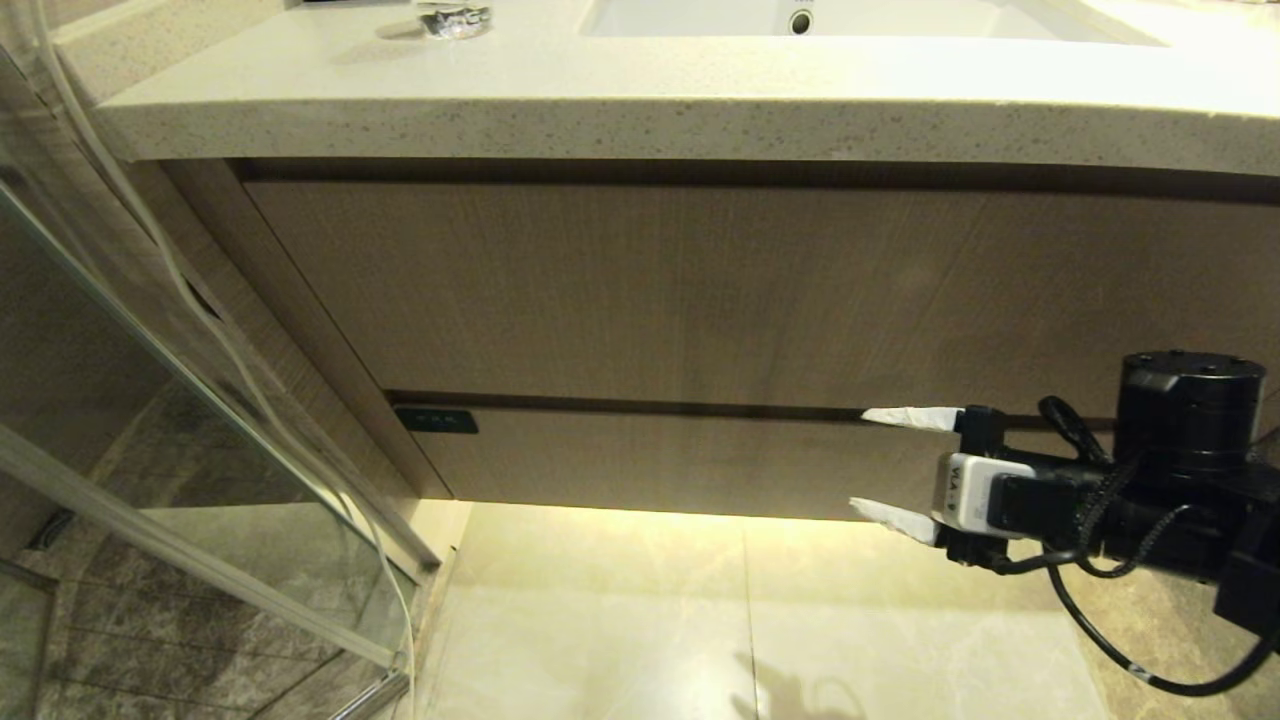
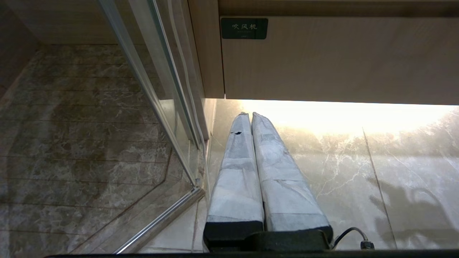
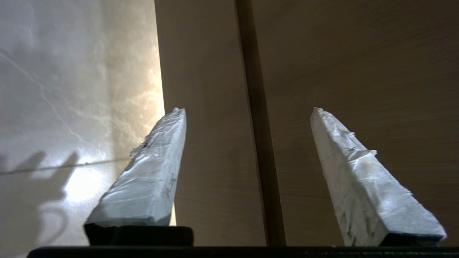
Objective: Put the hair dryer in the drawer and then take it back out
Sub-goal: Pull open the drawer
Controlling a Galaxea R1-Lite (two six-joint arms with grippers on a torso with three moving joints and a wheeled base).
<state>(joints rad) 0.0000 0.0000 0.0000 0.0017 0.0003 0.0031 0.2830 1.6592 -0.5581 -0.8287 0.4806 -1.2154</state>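
Note:
The drawer (image 1: 650, 460) is the shallow wood-grain front low on the vanity, pushed in flush, with a dark tag (image 1: 436, 420) at its upper left. The hair dryer is out of view. My right gripper (image 1: 860, 460) is open in front of the drawer's right part, one finger level with the dark gap above it, the other near its lower edge, nothing between them. In the right wrist view the right gripper (image 3: 247, 111) straddles the drawer front (image 3: 208, 143). My left gripper (image 2: 249, 115) is shut and empty, low over the floor below the drawer's (image 2: 340, 61) tagged corner (image 2: 244, 28).
A taller wood-grain front (image 1: 650, 290) sits above the drawer, under a speckled stone counter (image 1: 600, 110) with a sink basin (image 1: 850, 15). A glass shower door (image 1: 200, 420) stands at the left. Glossy marble floor (image 1: 700, 610) lies below.

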